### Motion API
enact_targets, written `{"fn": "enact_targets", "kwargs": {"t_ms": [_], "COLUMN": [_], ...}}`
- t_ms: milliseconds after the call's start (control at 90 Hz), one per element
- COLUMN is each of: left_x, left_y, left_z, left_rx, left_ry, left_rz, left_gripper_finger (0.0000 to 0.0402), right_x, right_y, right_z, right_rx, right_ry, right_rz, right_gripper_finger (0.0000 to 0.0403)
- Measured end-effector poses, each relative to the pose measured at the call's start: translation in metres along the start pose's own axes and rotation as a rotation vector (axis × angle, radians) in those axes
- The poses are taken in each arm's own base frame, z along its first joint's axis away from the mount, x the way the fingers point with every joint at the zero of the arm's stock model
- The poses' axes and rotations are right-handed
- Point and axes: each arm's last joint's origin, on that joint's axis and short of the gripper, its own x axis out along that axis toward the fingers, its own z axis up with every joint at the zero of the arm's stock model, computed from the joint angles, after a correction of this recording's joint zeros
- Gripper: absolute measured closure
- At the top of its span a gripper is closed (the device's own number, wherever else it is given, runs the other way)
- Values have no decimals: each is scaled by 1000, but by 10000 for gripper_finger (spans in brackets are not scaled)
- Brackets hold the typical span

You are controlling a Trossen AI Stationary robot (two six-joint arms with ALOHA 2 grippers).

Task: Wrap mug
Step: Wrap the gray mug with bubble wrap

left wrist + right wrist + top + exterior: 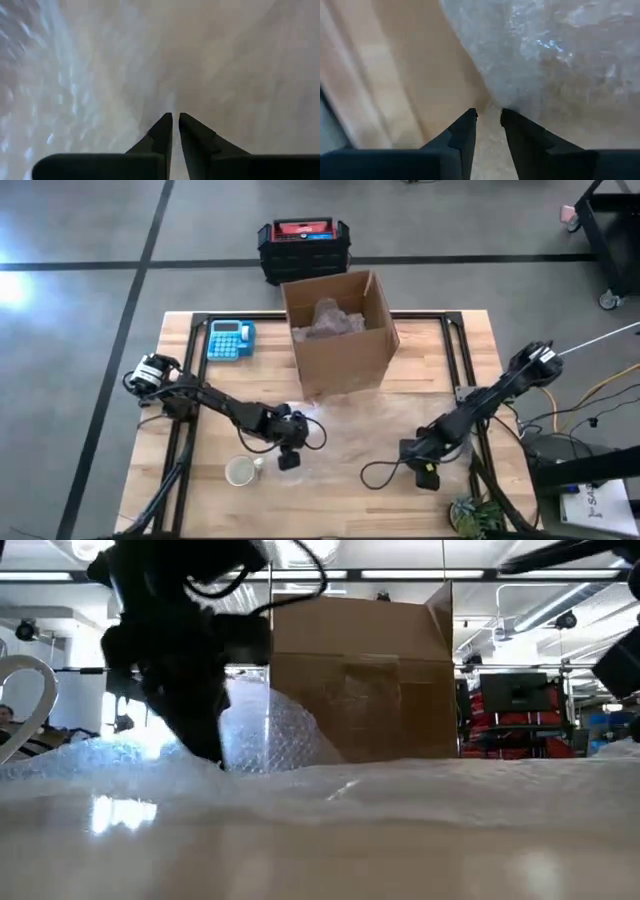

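A clear sheet of bubble wrap [365,430] lies spread on the table in front of the cardboard box; in the low view part of it [275,730] rises toward the box. A white mug [240,471] stands on the table left of the sheet, mouth up, clear of both grippers; its handle [30,690] shows in the low view. My left gripper [288,460] is shut on the sheet's near left part. My right gripper [427,477] is at the sheet's near right corner, its fingers close together on it. My left gripper pinches the bubble wrap [175,107] between its two fingers, which are nearly closed. The fingers [215,755] come down from above. The sheet lies low on the table around them; one layer or several, I cannot tell. My right gripper has the sheet's near right corner [492,106] between its fingertips. The fingers slant down from the table's right side. The rest of the sheet lies on the table beyond the fingers.
An open cardboard box [338,335] with wrapped stuff inside stands at the table's far middle. A blue calculator [230,340] lies far left. A black and red crate [303,245] sits on the floor behind the table. A small plant [470,515] is at the near right corner.
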Motion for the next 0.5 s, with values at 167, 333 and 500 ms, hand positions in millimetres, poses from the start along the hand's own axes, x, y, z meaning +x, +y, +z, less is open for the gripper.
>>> {"fn": "enact_targets", "kwargs": {"t_ms": [167, 333, 500], "left_x": [2, 2, -5], "left_y": [5, 8, 9], "left_z": [-10, -13, -14], "left_rx": [-25, -51, -62], "left_ry": [69, 101, 114], "left_rz": [43, 66, 56], "left_gripper_finger": [381, 381, 381], "right_x": [-6, -29, -49], "right_y": [4, 19, 28], "right_z": [-5, -5, -5], "right_rx": [11, -51, -117], "right_ry": [78, 2, -161], "right_rz": [77, 168, 162], "right_gripper_finger": [343, 361, 372]}}
